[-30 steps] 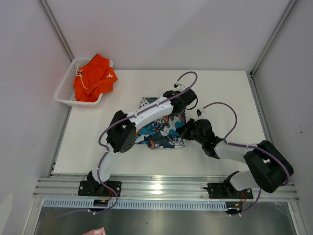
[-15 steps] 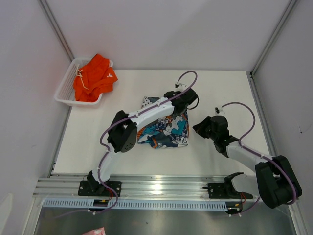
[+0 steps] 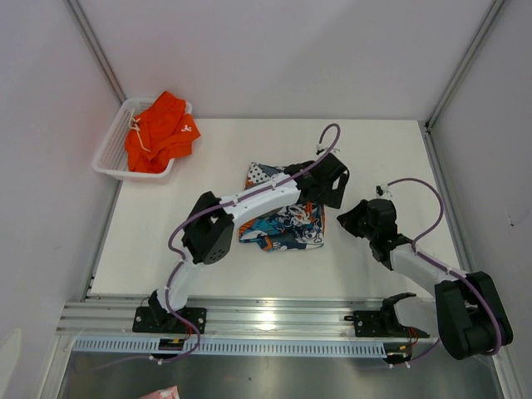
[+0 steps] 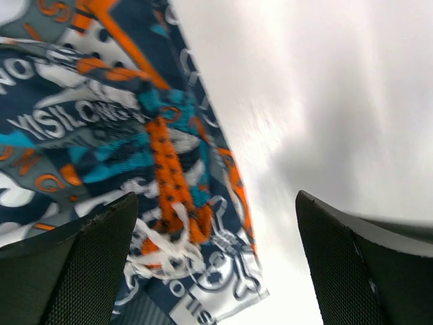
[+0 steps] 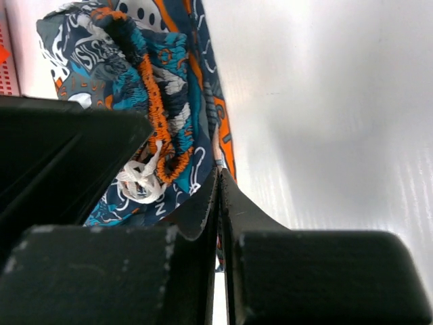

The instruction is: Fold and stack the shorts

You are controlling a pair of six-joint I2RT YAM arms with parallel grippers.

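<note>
Inspection finds the printed shorts (image 3: pixel 287 229) lying at the middle of the table (image 3: pixel 391 158), gathered into a compact folded bundle partly hidden under the left arm. The left gripper (image 4: pixel 216 264) hangs just over the bundle's right edge, its jaws spread wide with nothing between them. Only cloth and bare tabletop show below, so it carries nothing. The gathered waistband and its white drawstring (image 4: pixel 169 240) lie uppermost at that edge, which suggests the fold was made towards this side. The right gripper (image 5: pixel 220 189) is closed tight and empty, just beside the same edge and low to the table. The orange shorts (image 3: pixel 160 133) lie crumpled in the basket (image 3: pixel 108 160) at the far left corner, spilling over its rim, not yet folded. In my judgement they are the next item due.
</note>
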